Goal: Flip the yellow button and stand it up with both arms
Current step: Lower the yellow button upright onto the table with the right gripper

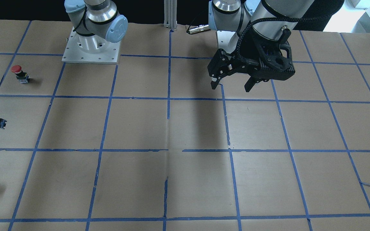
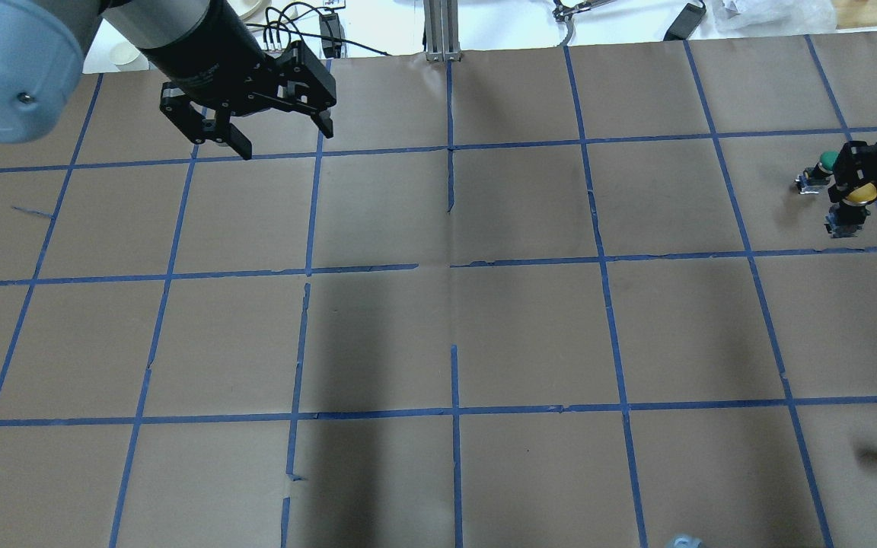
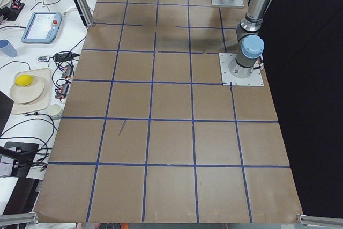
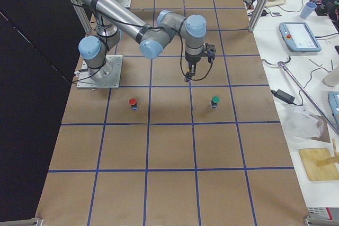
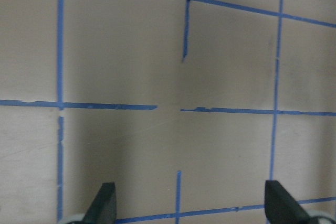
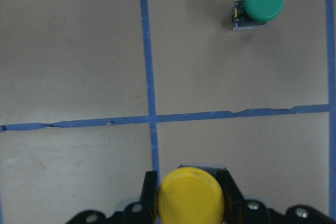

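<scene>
- Yellow-capped round push-button (image 6: 190,195) sits clamped in the right black two-finger gripper (image 2: 857,186), body exposed, I'd judge, for flipping.
- Left gripper (image 1: 231,87) hovers wide open, ready to receive.

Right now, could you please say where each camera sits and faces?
Front-facing: across the brown blue-taped table, facing the robot; open left gripper at right.
Overhead: behind the robot, looking down; adds right gripper.
Exterior left: table's end; left arm near.
Exterior right: opposite end; right arm near.
Left wrist: downward, past its fingers, onto the table.
Right wrist: downward, onto the gripped yellow-capped push-button.
Overhead and right wrist share the green-capped push-button.
</scene>
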`<state>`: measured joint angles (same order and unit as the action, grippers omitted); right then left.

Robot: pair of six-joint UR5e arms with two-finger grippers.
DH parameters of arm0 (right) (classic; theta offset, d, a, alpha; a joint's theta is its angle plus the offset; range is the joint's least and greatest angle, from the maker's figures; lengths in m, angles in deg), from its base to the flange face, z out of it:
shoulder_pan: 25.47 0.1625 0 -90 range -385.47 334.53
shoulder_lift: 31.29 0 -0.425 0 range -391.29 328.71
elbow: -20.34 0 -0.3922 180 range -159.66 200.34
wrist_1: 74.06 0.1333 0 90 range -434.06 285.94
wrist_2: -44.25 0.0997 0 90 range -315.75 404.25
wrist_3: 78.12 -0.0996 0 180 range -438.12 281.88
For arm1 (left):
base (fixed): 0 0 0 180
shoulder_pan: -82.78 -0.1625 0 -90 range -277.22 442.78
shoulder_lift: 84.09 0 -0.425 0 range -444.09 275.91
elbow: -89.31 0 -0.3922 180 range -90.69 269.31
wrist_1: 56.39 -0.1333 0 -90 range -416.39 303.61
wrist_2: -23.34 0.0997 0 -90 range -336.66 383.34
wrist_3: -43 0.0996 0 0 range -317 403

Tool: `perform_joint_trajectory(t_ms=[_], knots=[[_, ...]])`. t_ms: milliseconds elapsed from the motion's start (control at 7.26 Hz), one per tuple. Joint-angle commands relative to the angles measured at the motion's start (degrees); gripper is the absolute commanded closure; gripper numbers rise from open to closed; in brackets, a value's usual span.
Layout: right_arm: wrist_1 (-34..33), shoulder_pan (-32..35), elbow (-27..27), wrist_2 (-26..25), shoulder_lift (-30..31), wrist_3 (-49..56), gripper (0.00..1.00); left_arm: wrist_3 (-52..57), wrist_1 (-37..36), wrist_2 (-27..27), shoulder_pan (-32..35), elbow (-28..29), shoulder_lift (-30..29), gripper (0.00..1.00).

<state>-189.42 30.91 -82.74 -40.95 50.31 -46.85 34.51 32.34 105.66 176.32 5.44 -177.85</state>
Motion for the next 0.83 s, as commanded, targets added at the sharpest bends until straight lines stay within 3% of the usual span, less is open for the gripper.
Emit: perform_joint_trajectory(t_ms=[0,688], knots=[[-12.12,-4.77,-6.59,0.39,-0.12,9.91,0.93,1.63,0.92,8.79,-0.37,-0.77,0.49,0.0],[-13.31,-8.92,-9.76,7.42,-1.0,10.12,0.92,4.01,3.03,11.71,-0.03,-1.39,1.82,0.0]])
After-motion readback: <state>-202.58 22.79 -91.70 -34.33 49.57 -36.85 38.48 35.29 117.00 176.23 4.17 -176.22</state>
